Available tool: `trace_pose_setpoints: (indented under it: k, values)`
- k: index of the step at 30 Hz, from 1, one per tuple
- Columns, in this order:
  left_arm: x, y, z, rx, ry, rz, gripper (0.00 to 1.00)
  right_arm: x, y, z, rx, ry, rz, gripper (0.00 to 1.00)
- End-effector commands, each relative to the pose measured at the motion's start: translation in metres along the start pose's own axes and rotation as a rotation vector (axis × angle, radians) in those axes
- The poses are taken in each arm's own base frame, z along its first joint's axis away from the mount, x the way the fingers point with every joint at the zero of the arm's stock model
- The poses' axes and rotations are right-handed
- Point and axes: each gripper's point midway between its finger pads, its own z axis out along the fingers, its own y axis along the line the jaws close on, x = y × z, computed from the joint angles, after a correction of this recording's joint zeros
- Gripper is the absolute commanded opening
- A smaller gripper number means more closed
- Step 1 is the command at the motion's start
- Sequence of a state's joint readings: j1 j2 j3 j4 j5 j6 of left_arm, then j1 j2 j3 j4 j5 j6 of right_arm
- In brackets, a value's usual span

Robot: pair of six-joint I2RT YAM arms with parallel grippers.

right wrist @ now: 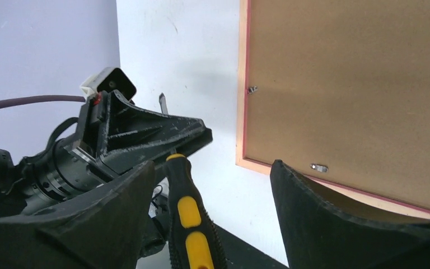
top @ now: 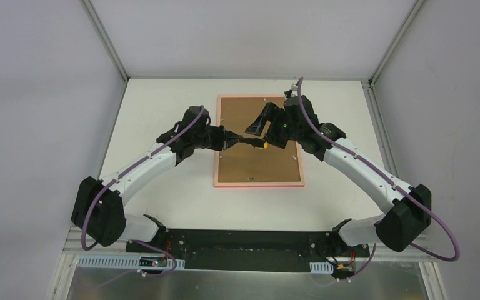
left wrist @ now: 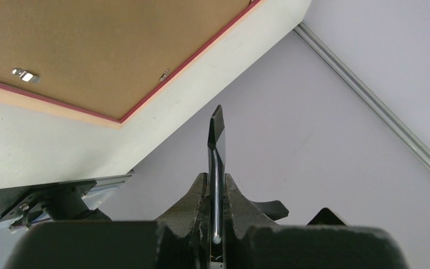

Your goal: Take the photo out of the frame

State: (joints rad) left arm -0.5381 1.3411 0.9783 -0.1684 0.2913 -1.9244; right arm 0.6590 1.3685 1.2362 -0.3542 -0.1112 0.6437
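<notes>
Frame [top: 259, 185] lies flat on the table [top: 162, 106] in the overhead view, brown backing board up, pink border showing all round. The photo's face is hidden. My left gripper [top: 230, 140] hangs over the frame's edge on my left side, fingers pressed together on a screwdriver [top: 254, 142]. The tool's black and yellow handle points away from that gripper toward my right gripper [top: 257, 132]. My right gripper hovers above the middle of the backing board, just beside the handle end, jaws spread.

Left wrist view: my left gripper [left wrist: 216, 182] pinches the screwdriver's flat metal blade [left wrist: 216, 140], and the tip stands out past my fingertips. The frame's corner [left wrist: 186, 63] sits ahead and to the left of those fingers, apart from the blade. 2 small metal tabs [left wrist: 25, 75] show on the backing board near the pink edge.

Right wrist view: my right gripper [right wrist: 211, 165] stands wide, gripping nothing. The screwdriver handle [right wrist: 187, 216] lies between my 2 fingers, close to the left one; I cannot tell whether it touches. My left gripper [right wrist: 201, 134] is ahead and to the left, closed on the tool above the handle. The frame [right wrist: 241, 101] lies ahead and to the right, 2 tabs [right wrist: 318, 167] visible along its near edges.
</notes>
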Motion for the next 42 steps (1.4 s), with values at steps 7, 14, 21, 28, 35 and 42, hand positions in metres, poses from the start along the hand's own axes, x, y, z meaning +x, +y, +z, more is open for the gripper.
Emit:
trace_pose_setpoints:
  k: [7, 14, 21, 28, 35, 42]
  values:
    - [-0.011, -0.033, 0.011, 0.039, -0.059, -0.449, 0.0, 0.012, 0.01, -0.007, -0.091, 0.031, -0.057, 0.77]
    - [-0.01, -0.033, 0.012, 0.038, -0.052, -0.449, 0.0, 0.013, 0.013, 0.005, -0.095, 0.055, -0.054, 0.66]
    - [-0.009, -0.032, 0.013, 0.037, -0.043, -0.442, 0.0, 0.013, 0.013, 0.008, -0.087, 0.059, -0.052, 0.66]
    - [-0.009, -0.026, 0.015, 0.027, -0.047, -0.438, 0.0, 0.012, 0.013, 0.013, -0.074, 0.071, -0.05, 0.66]
    - [-0.01, -0.021, 0.019, 0.039, -0.044, -0.412, 0.0, 0.002, -0.003, 0.003, 0.03, 0.019, -0.1, 0.0]
    - [-0.016, -0.023, 0.016, 0.078, -0.06, -0.433, 0.0, 0.015, 0.014, -0.005, -0.091, 0.101, -0.152, 0.55]
